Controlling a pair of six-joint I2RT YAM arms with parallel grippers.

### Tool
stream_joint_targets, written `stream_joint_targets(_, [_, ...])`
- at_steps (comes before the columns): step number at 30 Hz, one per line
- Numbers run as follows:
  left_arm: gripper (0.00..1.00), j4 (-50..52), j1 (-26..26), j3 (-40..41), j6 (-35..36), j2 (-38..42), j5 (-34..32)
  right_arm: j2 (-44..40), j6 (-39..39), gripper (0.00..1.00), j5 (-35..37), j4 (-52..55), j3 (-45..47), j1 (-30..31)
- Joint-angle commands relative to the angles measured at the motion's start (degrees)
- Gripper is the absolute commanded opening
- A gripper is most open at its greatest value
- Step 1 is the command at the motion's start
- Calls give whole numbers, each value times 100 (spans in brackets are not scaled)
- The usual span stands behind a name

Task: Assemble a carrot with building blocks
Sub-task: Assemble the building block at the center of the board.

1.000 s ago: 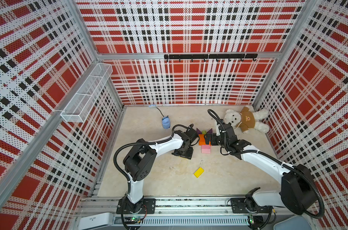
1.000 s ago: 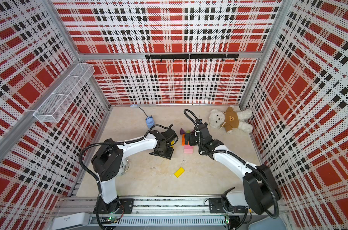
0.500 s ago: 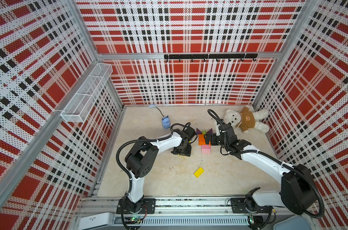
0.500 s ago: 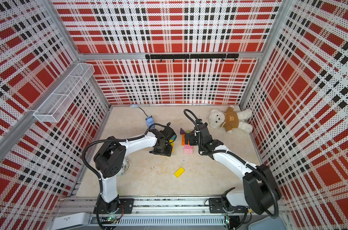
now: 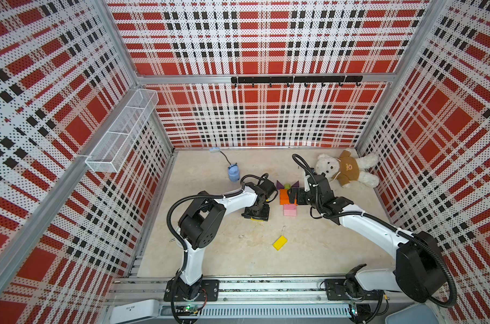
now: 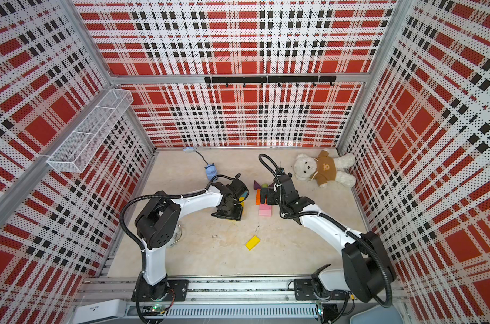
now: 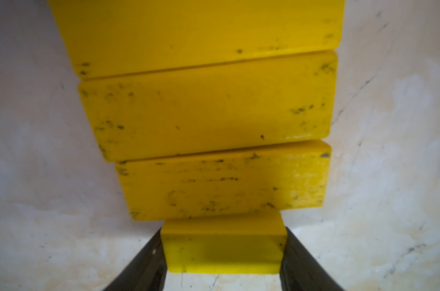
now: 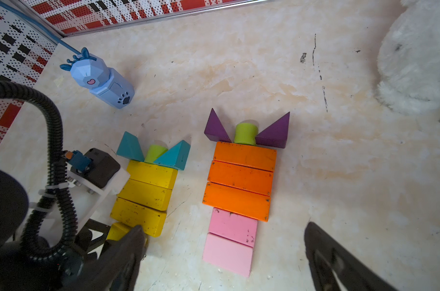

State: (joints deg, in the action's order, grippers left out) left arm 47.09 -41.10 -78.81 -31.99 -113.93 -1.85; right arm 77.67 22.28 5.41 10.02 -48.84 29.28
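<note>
The right wrist view shows two flat rows of building blocks. One has yellow bars [image 8: 148, 192], teal triangles [image 8: 175, 156] and a lime stub [image 8: 154, 153]. The other has orange bars [image 8: 241, 180], purple triangles [image 8: 274, 133], a lime stub [image 8: 245, 133] and two pink blocks [image 8: 230, 241]. My left gripper [image 7: 224, 230] is shut on a small yellow block [image 7: 222, 252] that touches the narrow end of the yellow row. My right gripper [image 8: 224, 225] hangs open over the pink blocks and holds nothing. Another yellow block [image 5: 279, 242] lies alone nearer the front.
A plush bear [image 5: 347, 168] lies at the back right, close to the right arm. A blue animal-shaped toy [image 5: 233, 173] with a cord stands behind the left gripper [image 5: 256, 214]. A wire basket [image 5: 120, 134] hangs on the left wall, and plaid walls close in the floor.
The left arm's elbow has shifted slightly to the right, while its gripper stays at the end of the yellow row. The right arm has not moved.
</note>
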Motion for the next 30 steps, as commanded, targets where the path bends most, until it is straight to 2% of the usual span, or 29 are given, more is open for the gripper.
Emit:
stream_joint_targets(1, [65,-60,82,-51,-35,-124,-27,86,-53,100,39,-185,-64,32])
stream_joint_targets(10, [67,-60,123,-108,44,-199,20,83,-66,100,35,-185,-63,33])
stream_joint_targets(30, [85,89,65,25,55,84,-184,69,-75,100,9,-196,-72,77])
